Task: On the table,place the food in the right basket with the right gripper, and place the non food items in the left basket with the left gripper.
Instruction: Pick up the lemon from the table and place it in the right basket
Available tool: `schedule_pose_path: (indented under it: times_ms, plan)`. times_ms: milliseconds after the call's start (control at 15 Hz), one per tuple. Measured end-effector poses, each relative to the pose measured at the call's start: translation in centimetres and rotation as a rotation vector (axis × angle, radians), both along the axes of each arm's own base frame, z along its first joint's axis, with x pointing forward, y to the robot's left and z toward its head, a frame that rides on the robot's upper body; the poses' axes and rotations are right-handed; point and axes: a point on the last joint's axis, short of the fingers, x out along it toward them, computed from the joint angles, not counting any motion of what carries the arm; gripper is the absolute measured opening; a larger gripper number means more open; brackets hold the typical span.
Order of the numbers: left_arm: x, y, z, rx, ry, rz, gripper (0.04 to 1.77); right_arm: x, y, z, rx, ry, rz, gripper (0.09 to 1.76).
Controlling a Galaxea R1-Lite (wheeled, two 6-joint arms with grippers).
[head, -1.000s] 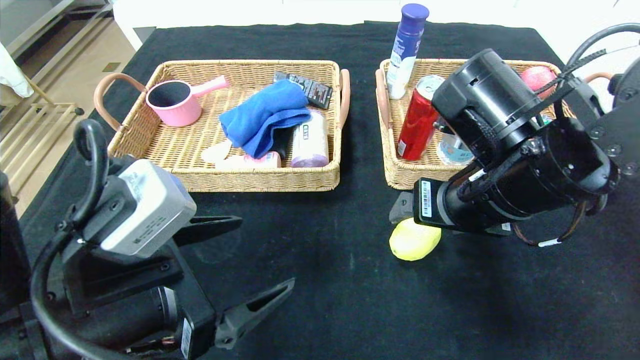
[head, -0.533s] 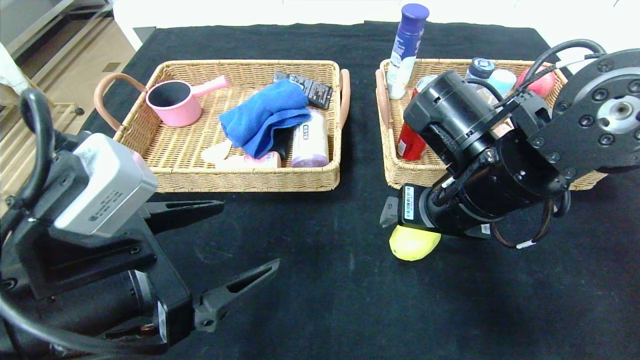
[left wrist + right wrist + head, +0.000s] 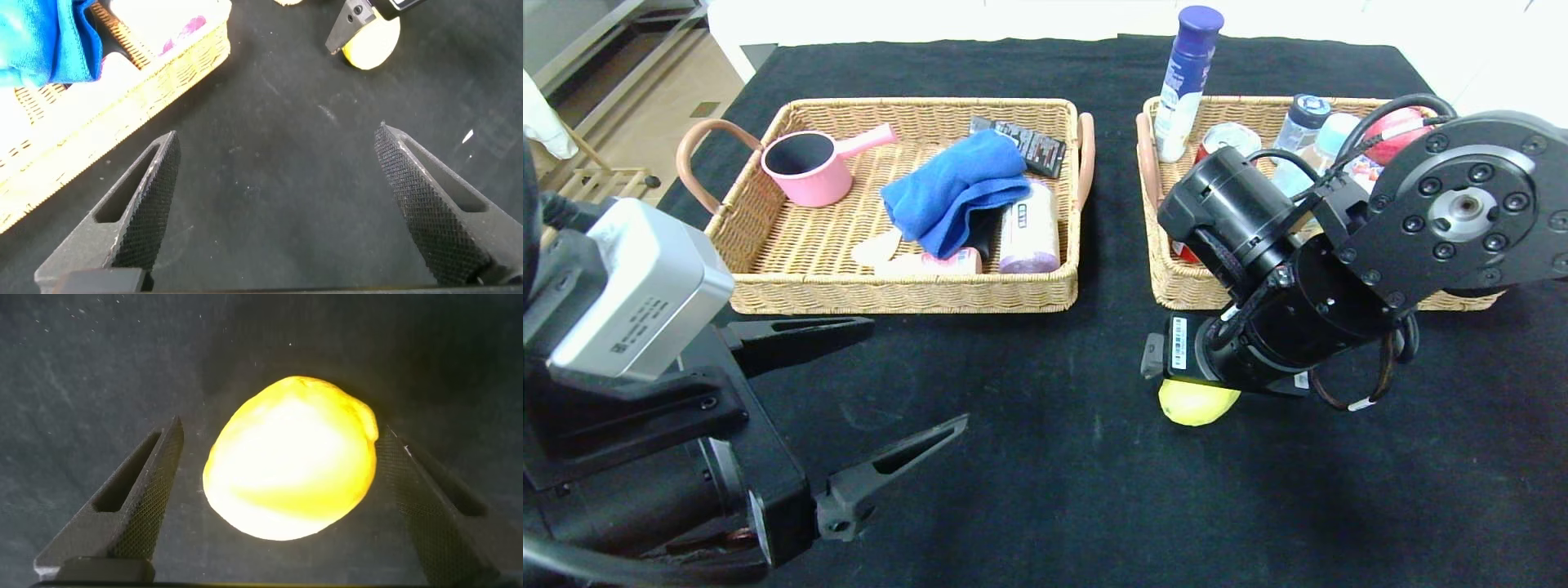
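a: where's the lemon (image 3: 290, 456)?
b: on the black table (image 3: 1045, 490), between the spread jaws of the right gripper (image 3: 278, 506); the fingers flank it with a gap on each side, not touching.
a: and the left gripper (image 3: 278, 204)?
b: jaws wide too, nothing between them but bare cloth; the left basket (image 3: 176, 69) sits beyond one finger, and the lemon lies well ahead of the other.

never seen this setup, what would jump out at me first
The bright yellow lemon on the black table, in front of the right basket, sits between the open fingers of the right gripper. Behind, the blue cloth stands out in the left basket.
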Motion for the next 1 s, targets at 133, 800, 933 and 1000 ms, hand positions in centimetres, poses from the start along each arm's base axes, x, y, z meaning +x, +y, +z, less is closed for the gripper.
schedule_pose_path:
  times_ms: [133,800,933,1000]
  plan:
    - [0.00,0.00,-0.02,0.001,0.000,0.000,1.72,0.02,0.06,-0.13,-0.004,0.005,0.001,1.71]
    - [-0.02,-0.01,-0.16,0.005,0.005,-0.001,1.72,-0.11,0.26,-0.38,-0.011,0.012,0.008,1.18]
    - [0.02,-0.05,-0.23,0.007,0.007,-0.001,1.72,-0.12,0.25,-0.46,-0.012,0.014,0.008,1.18]
    - [0.03,-0.05,-0.25,0.007,0.008,-0.002,1.72,-0.13,0.25,-0.47,-0.013,0.014,0.008,1.18]
